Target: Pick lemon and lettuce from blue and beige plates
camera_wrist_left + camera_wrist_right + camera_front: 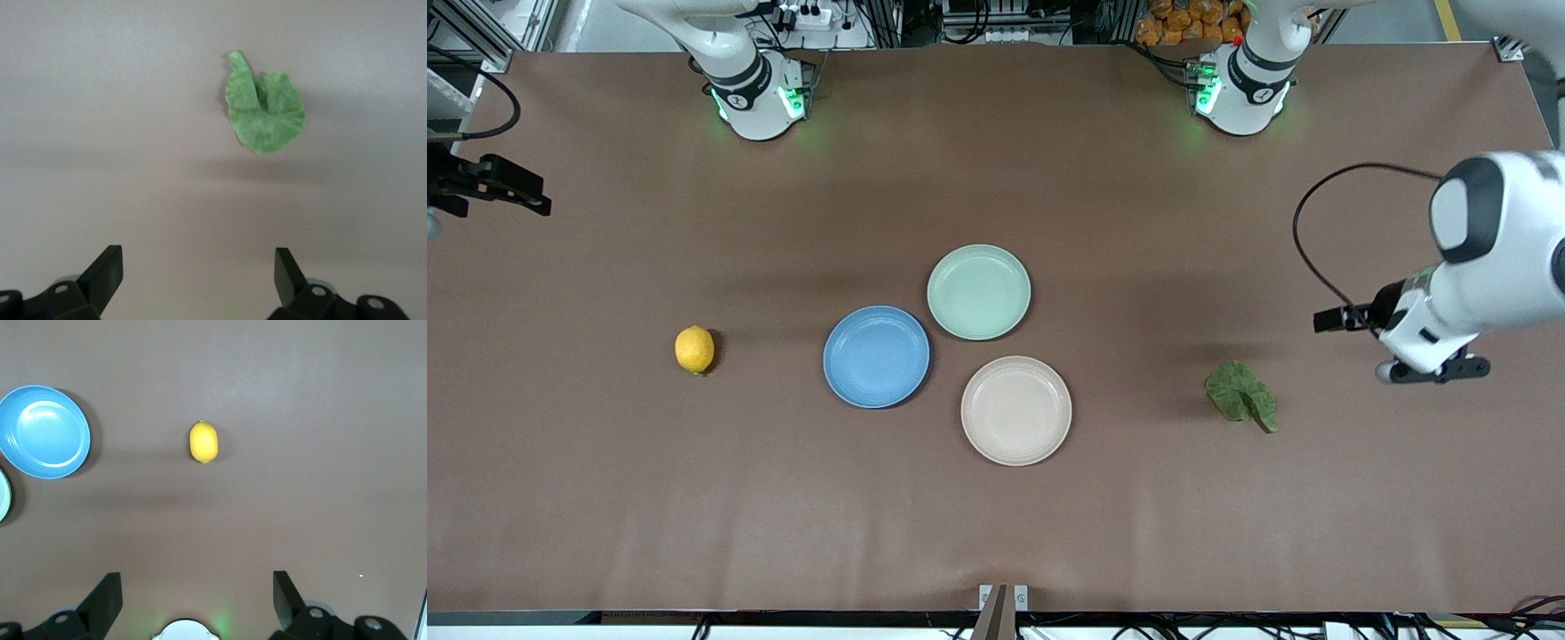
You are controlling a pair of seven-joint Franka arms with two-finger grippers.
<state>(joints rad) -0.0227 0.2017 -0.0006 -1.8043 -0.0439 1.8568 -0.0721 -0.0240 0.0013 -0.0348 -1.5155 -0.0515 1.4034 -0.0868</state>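
Note:
The lemon (695,349) lies on the bare table toward the right arm's end, apart from the empty blue plate (876,356); it also shows in the right wrist view (203,442). The lettuce (1241,395) lies on the table toward the left arm's end, apart from the empty beige plate (1016,410); it also shows in the left wrist view (263,113). My left gripper (1436,370) is open and empty, in the air beside the lettuce (198,257). My right gripper (197,581) is open and empty, high over the table's right-arm end.
An empty mint-green plate (978,292) sits farther from the front camera, touching neither fruit nor leaf. The blue plate (44,431) shows in the right wrist view. The two arm bases (758,98) (1240,89) stand along the table's edge.

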